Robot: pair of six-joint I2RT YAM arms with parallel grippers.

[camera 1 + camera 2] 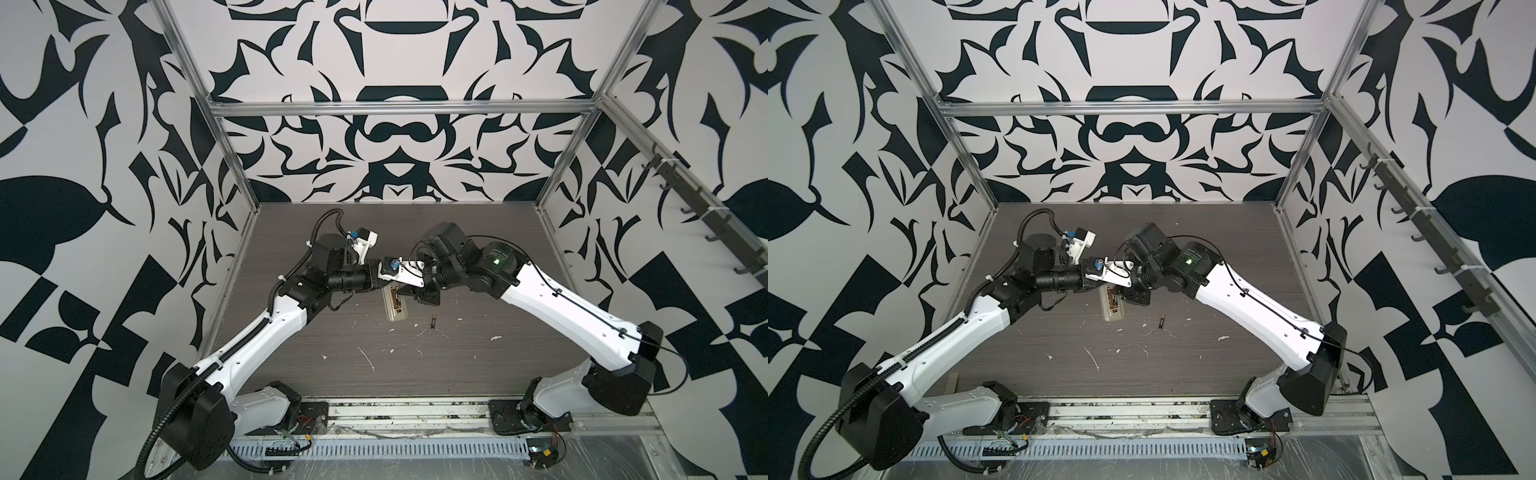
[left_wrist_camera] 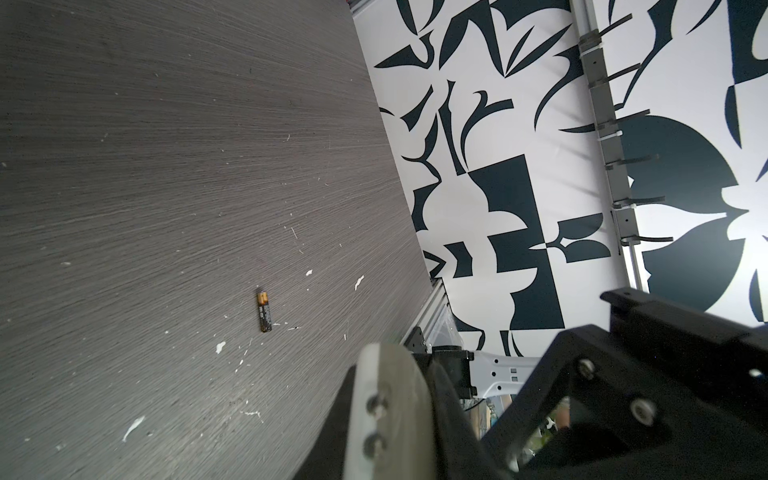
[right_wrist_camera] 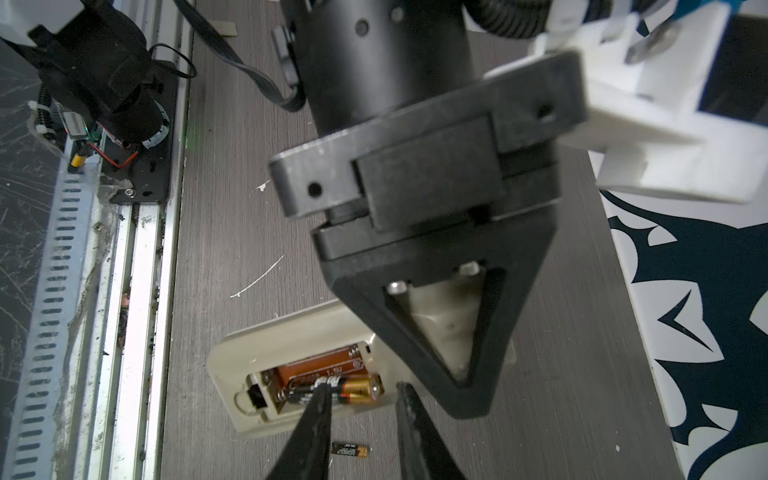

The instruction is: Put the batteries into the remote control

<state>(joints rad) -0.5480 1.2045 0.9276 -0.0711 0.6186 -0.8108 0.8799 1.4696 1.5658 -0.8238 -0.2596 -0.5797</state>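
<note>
The remote control (image 3: 291, 340) is held back up above the table, its battery recess open; in both top views it shows as a pale bar (image 1: 395, 311) (image 1: 1113, 311) under the two wrists. One battery (image 3: 336, 388) lies in the nearer slot of the recess, gold end toward my right gripper's far finger. My right gripper (image 3: 365, 386) is open, one fingertip (image 3: 322, 395) resting on that battery. A second battery (image 3: 350, 450) (image 1: 432, 322) (image 2: 264, 312) lies loose on the table. My left gripper (image 3: 463, 390) is closed on the remote's other end.
The dark wood-grain table (image 1: 374, 374) carries white flecks and scratches (image 1: 368, 359). The left forearm (image 3: 374, 62) and its white camera mount (image 3: 665, 124) hang close over the remote. A slotted metal rail (image 1: 374, 449) runs along the front edge; patterned walls enclose the other sides.
</note>
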